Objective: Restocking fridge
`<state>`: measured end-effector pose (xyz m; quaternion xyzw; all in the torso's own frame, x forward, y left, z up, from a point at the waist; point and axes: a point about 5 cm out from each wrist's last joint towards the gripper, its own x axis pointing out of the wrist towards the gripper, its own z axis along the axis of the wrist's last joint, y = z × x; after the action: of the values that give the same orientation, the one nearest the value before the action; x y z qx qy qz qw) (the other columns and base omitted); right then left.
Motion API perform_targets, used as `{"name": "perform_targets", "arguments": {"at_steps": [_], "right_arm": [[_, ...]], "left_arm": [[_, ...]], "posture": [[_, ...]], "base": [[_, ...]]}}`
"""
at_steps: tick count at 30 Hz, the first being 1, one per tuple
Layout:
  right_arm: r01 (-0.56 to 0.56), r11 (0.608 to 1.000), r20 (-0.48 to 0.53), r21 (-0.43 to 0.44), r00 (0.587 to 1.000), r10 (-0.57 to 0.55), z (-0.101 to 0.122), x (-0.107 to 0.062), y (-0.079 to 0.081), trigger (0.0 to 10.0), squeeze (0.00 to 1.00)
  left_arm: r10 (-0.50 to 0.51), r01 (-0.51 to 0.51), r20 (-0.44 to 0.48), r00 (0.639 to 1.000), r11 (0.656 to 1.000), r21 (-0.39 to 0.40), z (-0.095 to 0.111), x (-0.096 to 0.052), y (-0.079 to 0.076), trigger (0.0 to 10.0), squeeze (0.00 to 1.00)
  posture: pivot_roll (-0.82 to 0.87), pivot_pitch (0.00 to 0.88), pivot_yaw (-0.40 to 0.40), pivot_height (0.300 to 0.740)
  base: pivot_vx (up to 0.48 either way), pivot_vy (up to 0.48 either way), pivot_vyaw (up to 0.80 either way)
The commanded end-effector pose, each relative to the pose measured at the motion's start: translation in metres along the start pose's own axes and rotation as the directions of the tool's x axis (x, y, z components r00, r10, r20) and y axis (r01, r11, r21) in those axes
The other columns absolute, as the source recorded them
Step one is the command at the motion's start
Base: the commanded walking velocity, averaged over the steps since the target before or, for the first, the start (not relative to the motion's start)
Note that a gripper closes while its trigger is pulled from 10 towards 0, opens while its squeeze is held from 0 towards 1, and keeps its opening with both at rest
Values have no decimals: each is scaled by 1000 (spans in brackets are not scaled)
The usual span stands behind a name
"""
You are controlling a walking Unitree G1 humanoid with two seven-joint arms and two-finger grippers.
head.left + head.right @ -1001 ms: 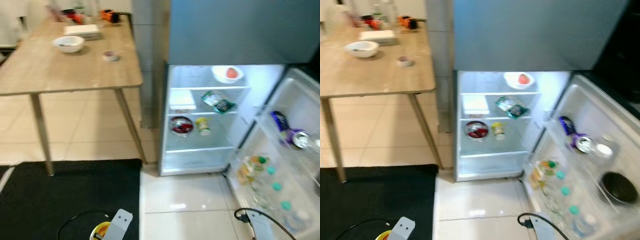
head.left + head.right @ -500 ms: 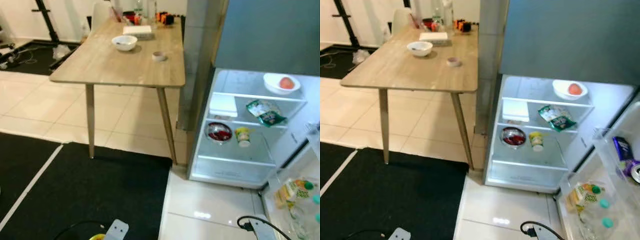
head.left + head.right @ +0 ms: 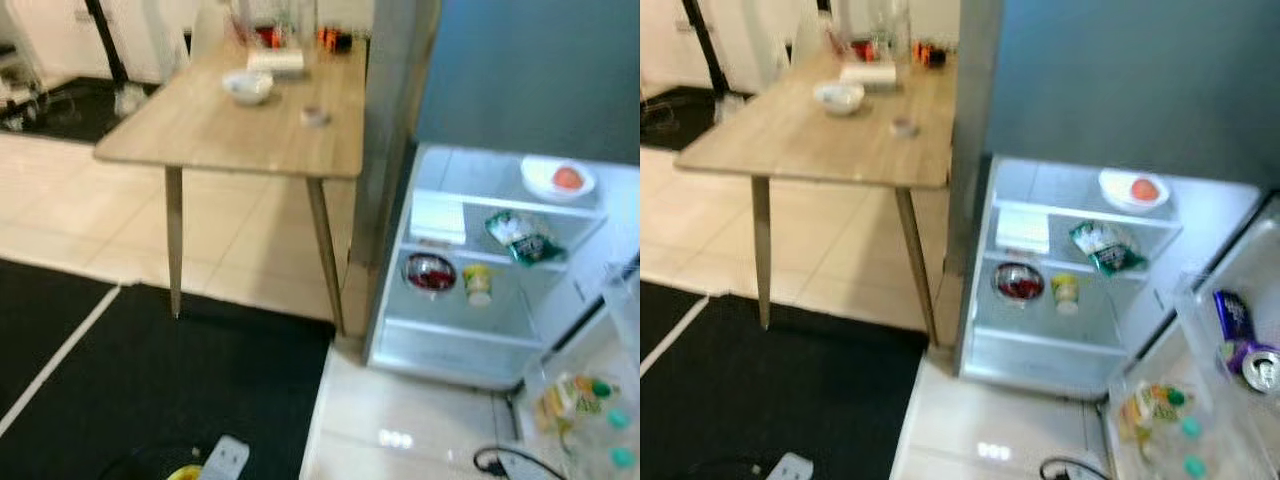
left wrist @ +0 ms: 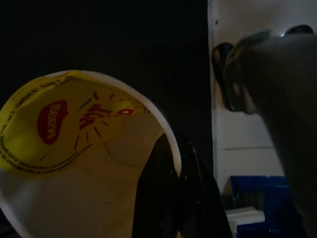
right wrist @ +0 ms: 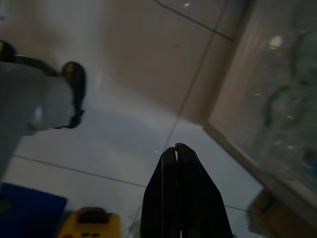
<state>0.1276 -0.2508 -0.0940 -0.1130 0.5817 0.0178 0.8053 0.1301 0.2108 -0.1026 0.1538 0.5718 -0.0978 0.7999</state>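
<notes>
fridge (image 3: 520,120): I'm looking down at it with the door swung open on my right, interior lit up. Head views are a bit soft, so small labels are a no-go.
top shelf: white bowl (image 3: 556,180) with something reddish-orange in it.
middle shelf: a flat white box (image 3: 438,217) on the left side, and a green-and-white bag (image 3: 523,237) lying tilted beside it.
lower shelf: a dark round bowl (image 3: 429,272) with red stuff inside, a small yellow-lidded jar (image 3: 478,283) just beside it.
door racks: the right eye picks up a blue packet (image 3: 1232,314) and a can (image 3: 1259,368) in the upper rack; both eyes catch the juice carton (image 3: 561,397) and some green-capped bottles (image 3: 1188,446) lower down.
table (image 3: 215,130): wooden, just beside the fridge on my left. White bowl, a small round thing and some clutter at the far end, too blurry to name.
floor: pale tiles in front of the fridge, black mat (image 3: 150,390) under the table side.
left gripper (image 4: 171,198): fingers are clamped on the rim of a cup (image 4: 74,158) with a yellow lid and red logo. That's the thing I'm hauling, held low by my side, well apart from the fridge. The left eye only catches a yellow sliver of it at the bottom edge.
right gripper (image 5: 181,191): fingers pressed together with nothing between them, hanging over the pale tiles near the bottom of the fridge door.
wrist extras: a yellow gadget on the tiles in the right wrist cam, which the head views miss.
</notes>
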Motion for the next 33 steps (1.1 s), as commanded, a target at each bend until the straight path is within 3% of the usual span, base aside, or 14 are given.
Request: {"name": "perform_targets", "arguments": {"at_steps": [1,20,33], "right_arm": [[-2,1000,-15,-12,1000,2,-5,0,2,10000,0],[-9,999,-31,-51,1000,7,-10,0,5,10000,0],[-13,997,-40,-74,999,10,-14,0,5,10000,0]], "left_arm": [[-37,37,4,999,999,-10,1,1,-10,10000,0],[-28,28,14,1000,998,-47,0,1,-9,10000,0],[-36,37,22,999,999,-32,2,1,-11,10000,0]], "posture": [[-25,0,-58,740],[-26,0,-56,740],[-22,0,-64,740]], "base": [[0,0,0],[0,0,0],[58,0,0]]}}
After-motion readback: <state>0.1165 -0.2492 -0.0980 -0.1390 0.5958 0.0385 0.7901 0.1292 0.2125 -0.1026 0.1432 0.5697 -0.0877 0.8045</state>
